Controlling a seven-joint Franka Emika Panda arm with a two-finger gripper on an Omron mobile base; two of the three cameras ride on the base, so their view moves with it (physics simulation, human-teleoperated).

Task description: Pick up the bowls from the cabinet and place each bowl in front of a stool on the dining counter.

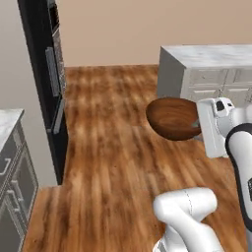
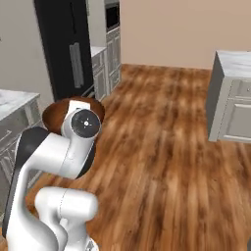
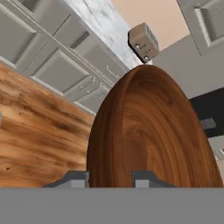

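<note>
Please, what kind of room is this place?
Most likely a home kitchen: grey panelled cabinets under a white marble counter, a tall black fridge-like appliance, and a small toaster on that counter. The floor is wood.

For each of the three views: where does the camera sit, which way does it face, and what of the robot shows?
Left base view: behind the arm's left, facing forward and down over the wood floor; arm at right, bowl in its hand.
Right base view: behind its right, facing the same floor; arm at lower left, bowl behind the wrist.
Hand view: on the hand, looking along the fingers at the gripped bowl.
Shared: bowl, floor, black fridge.
</note>
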